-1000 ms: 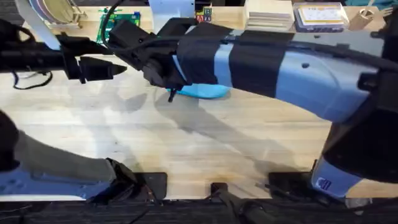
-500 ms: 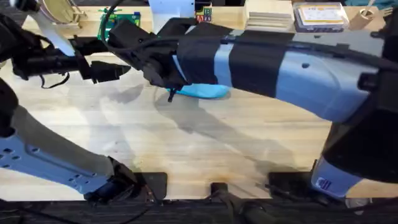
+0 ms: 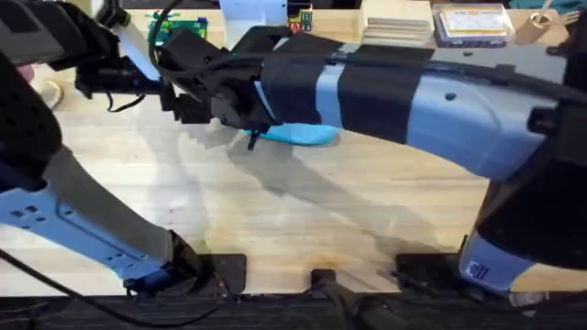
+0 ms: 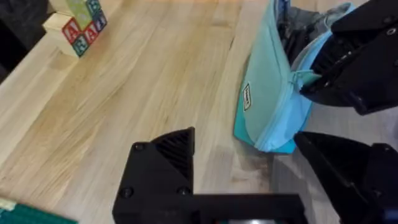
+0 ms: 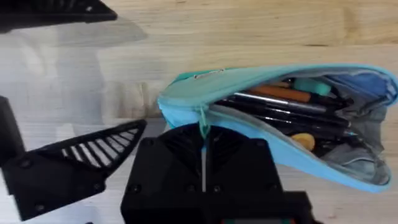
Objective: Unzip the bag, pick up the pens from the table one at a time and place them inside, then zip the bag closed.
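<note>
Overhead: the right arm reaches across the worktop [image 3: 275, 220], its end effector [image 3: 249, 128] down at the near-left end of the bag [image 3: 303, 135], which lies at mid-worktop toward the far side. The left end effector [image 3: 183, 96] hangs just left of it, near but apart from the bag.

Left wrist: the left end effector [image 4: 249, 168] is spread wide with nothing between its fingers, above bare wood just beside the bag's [image 4: 270, 106] closed end. The right end effector [image 4: 329, 74] pinches the zipper tab [image 4: 301, 78].

Right wrist: the right end effector [image 5: 203, 140] is closed tight on the zipper tab [image 5: 203, 118]. The bag [image 5: 249, 84] is zipped only at that end; beyond it gapes open, with pens [image 5: 286, 109] lying inside, black and orange.
</note>
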You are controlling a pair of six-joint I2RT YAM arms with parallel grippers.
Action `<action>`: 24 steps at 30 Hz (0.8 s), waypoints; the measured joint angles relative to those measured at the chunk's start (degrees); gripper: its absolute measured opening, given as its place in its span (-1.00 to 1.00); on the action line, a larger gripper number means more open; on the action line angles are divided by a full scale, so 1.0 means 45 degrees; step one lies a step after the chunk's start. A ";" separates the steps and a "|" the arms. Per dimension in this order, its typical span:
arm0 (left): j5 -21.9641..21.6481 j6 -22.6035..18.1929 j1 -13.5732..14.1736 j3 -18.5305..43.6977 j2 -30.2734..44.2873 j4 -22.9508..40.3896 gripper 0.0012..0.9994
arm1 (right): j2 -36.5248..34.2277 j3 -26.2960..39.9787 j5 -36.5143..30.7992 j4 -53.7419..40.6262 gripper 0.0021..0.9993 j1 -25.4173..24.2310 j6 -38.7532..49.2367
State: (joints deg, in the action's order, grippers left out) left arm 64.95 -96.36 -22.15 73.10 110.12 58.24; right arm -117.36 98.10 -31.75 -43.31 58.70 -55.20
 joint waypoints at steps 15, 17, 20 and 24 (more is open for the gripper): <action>0.1049 -0.0717 0.0959 0.0020 0.2027 0.0258 0.99 | 0.0000 0.0000 0.0000 0.0000 -0.94 0.0000 0.0003; 0.1106 -0.0742 0.1045 0.0024 0.2031 0.0347 0.99 | 0.0000 0.0000 0.0000 0.0000 -0.94 0.0000 -0.0001; 0.1170 -0.0746 0.1193 0.0025 0.2031 0.0427 0.99 | 0.0000 0.0000 0.0000 0.0000 -0.94 0.0000 0.0002; 0.1248 -0.0748 0.1373 0.0025 0.2031 0.0527 0.99 | 0.0000 0.0000 0.0000 0.0000 -0.94 0.0000 -0.0001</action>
State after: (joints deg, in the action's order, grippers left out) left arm 70.57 -99.72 -15.97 73.21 119.26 60.61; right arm -117.36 98.10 -31.75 -43.31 58.70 -55.20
